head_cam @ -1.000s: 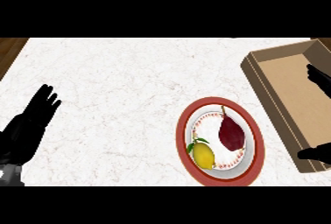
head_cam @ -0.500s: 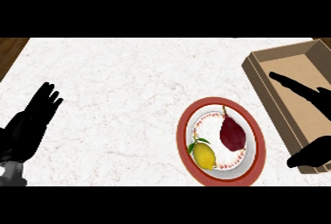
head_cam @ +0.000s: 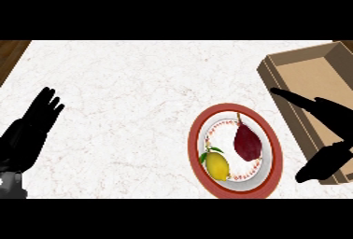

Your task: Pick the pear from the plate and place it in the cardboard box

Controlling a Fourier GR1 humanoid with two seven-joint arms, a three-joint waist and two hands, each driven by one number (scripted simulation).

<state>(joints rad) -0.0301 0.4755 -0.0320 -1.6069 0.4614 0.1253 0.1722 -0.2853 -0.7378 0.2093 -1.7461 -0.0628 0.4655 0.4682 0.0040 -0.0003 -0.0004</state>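
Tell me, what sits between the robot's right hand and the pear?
In the head view, a strip of counter and the plate's edge separate the right hand from the pear.

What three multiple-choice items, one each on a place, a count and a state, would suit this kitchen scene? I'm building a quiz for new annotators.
1. Where is the cardboard box relative to the plate?
A. To its right
B. To its left
C. Stacked on top of it

2. How many fruits lie on the plate?
A. One
B. Two
C. Four

3. What is the right robot hand doing?
A. Curled round the pear
B. Open, holding nothing
C. Pressing the lemon

Answers:
1 A, the box lies along the counter's right edge, beyond the plate's rim.
2 B, a dark red pear and a yellow lemon share the plate.
3 B, its fingers are spread over the box's edge, and the pear sits untouched.
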